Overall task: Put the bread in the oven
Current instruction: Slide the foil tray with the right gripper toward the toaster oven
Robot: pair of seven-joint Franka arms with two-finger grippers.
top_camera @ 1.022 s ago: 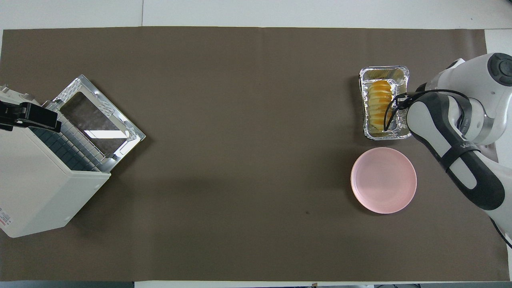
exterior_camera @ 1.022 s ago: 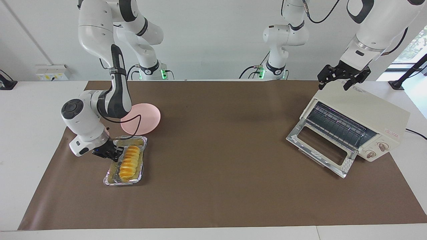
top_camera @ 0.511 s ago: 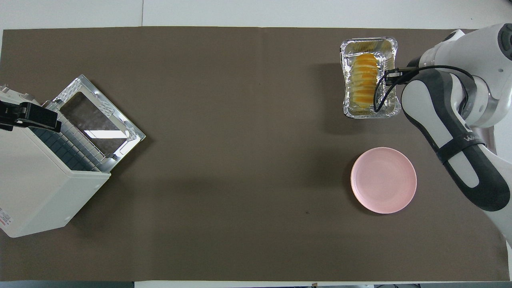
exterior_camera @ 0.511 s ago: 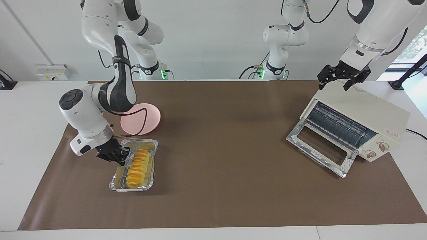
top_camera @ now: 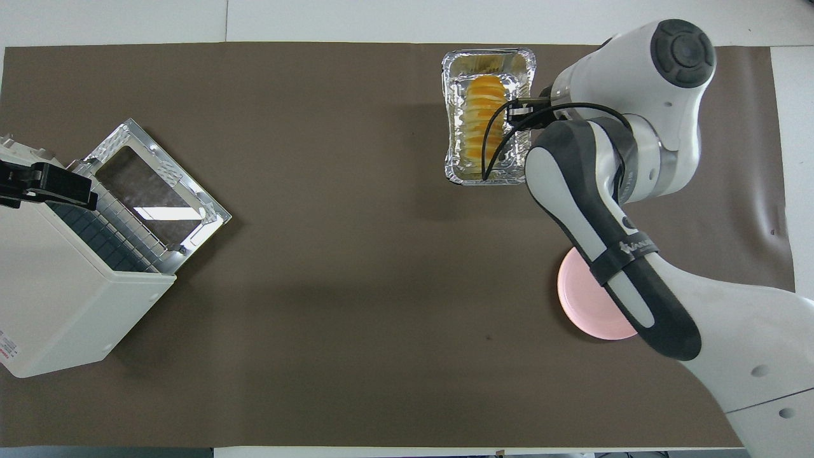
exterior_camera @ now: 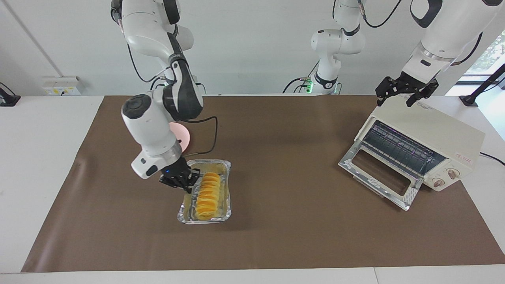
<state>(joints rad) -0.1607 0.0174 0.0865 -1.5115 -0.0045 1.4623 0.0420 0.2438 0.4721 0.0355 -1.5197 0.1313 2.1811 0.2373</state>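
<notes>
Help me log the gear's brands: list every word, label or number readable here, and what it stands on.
Blue print on the oven top: too blurred to read.
Red label on the oven's top corner above the knobs: too small to read.
Dark lettering on the right arm's band: not legible.
No other text shows.

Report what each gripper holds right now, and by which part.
The right gripper is shut on the foil tray, pinching its long side rim; the bread lies inside it. The left gripper is open over the oven, holding nothing.
</notes>
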